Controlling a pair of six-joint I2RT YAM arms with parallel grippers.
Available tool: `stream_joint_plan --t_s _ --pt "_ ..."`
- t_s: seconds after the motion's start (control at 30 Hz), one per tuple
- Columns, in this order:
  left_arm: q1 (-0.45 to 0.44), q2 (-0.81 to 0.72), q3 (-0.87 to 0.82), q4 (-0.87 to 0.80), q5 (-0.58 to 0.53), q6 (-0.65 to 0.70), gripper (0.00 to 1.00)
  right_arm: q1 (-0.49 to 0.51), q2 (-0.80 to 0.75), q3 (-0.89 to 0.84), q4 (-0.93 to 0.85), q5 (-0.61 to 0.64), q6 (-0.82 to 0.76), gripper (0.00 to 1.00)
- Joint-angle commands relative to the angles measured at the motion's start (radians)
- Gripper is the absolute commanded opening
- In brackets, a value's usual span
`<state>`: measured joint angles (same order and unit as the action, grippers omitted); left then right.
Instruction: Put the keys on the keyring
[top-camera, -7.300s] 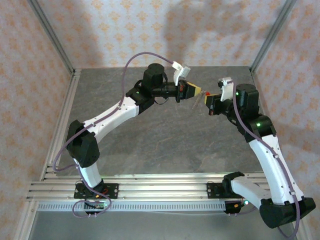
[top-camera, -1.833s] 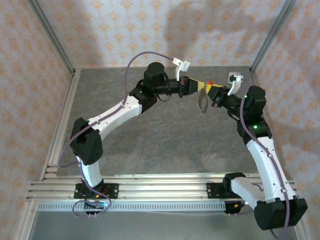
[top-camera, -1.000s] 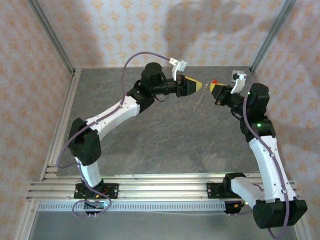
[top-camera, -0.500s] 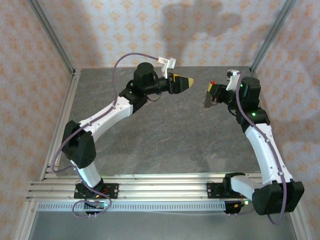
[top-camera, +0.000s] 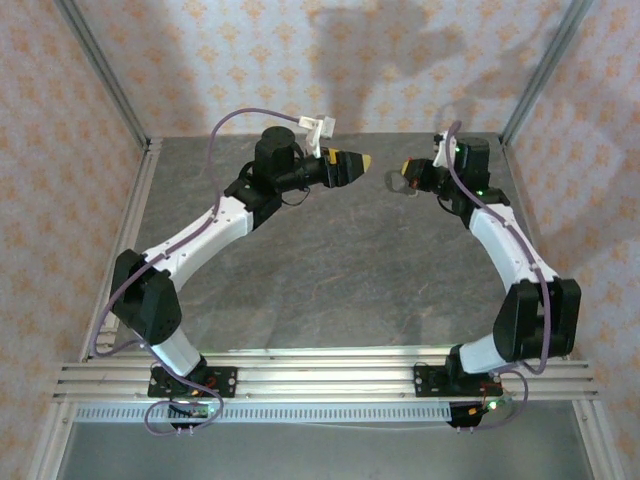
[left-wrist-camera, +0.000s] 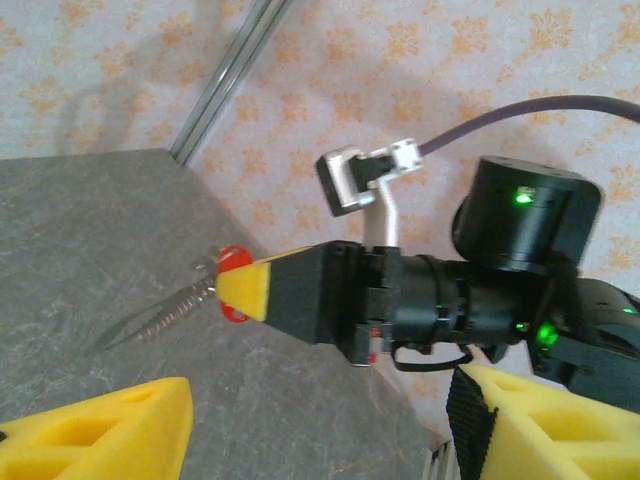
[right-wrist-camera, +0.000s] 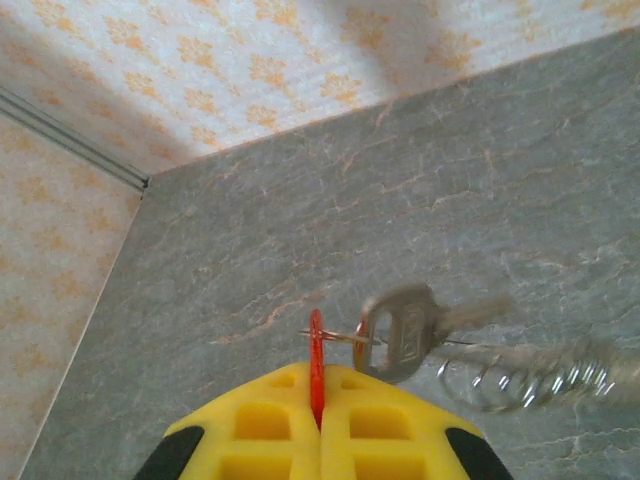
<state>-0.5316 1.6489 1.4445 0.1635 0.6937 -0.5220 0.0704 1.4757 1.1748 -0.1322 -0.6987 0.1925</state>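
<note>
Since the picture half a second earlier, the right arm had swung closer to the far wall, and the left gripper (top-camera: 362, 161) had slid back toward 9 o'clock of the table (top-camera: 320, 290). Its yellow fingers (left-wrist-camera: 110, 435) stood spread wide with nothing between them. The tabletop was grey with a veined stone look, and it was closed in by walls (top-camera: 250, 60) papered in a pale orange floral print. Slanting metal posts (top-camera: 100, 70) stood at the corners, and a slotted rail (top-camera: 320, 375) ran along the 6 o'clock edge. A purple cable (top-camera: 235, 118) arched above the left arm. At about 1 o'clock the right gripper (top-camera: 405, 168) faced the left one across a gap, its fingers clenched on the head of the red key (right-wrist-camera: 316, 352), seen edge-on from the right wrist. Just beside that head, toward 3 o'clock, hung the silver key (right-wrist-camera: 398, 330), and past it the keyring (right-wrist-camera: 525, 380) trailed off as a thin wire loop fringed with small coils. In the left wrist view the right gripper's yellow tip covered the middle of the red head. The loop hung clear of the table.
</note>
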Motion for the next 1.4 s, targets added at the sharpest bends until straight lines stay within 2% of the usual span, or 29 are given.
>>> stream_joint_plan --t_s 0.0,0.23,0.47,0.7,0.93,0.97,1.07,1.1,1.13,1.17,1.23,1.37 --pt "0.013 -0.052 -0.006 -0.029 -0.031 0.031 0.69 0.029 0.032 -0.048 0.127 -0.022 0.065 0.0" --pt "0.012 -0.072 -0.008 -0.082 -0.039 0.036 0.7 0.093 0.015 -0.323 0.312 0.036 0.189 0.0" --pt "0.013 -0.111 -0.042 -0.109 -0.051 0.035 0.7 0.145 -0.079 -0.543 0.391 0.075 0.248 0.0" --pt "0.008 -0.148 -0.097 -0.099 -0.072 0.021 0.7 0.182 -0.128 -0.648 0.416 0.087 0.264 0.0" --pt "0.004 -0.171 -0.126 -0.098 -0.088 0.017 0.71 0.23 -0.151 -0.681 0.387 0.073 0.256 0.0" --pt "0.004 -0.174 -0.128 -0.099 -0.09 0.016 0.71 0.239 -0.163 -0.685 0.375 0.067 0.254 0.05" --pt "0.002 -0.189 -0.14 -0.1 -0.094 0.016 0.72 0.25 -0.233 -0.693 0.32 0.01 0.246 0.36" --pt "0.002 -0.195 -0.144 -0.101 -0.095 0.017 0.73 0.25 -0.273 -0.692 0.285 -0.002 0.241 0.54" --pt "0.001 -0.202 -0.148 -0.101 -0.095 0.016 0.77 0.25 -0.314 -0.687 0.247 -0.005 0.234 0.67" --pt "0.0 -0.21 -0.156 -0.097 -0.098 0.015 0.82 0.25 -0.368 -0.679 0.203 -0.002 0.224 0.76" --pt "0.0 -0.23 -0.172 -0.088 -0.105 0.011 0.89 0.251 -0.463 -0.638 0.1 0.037 0.197 0.82" --pt "0.001 -0.28 -0.198 -0.116 -0.167 0.019 0.91 0.224 -0.568 -0.539 -0.032 0.139 0.151 0.92"
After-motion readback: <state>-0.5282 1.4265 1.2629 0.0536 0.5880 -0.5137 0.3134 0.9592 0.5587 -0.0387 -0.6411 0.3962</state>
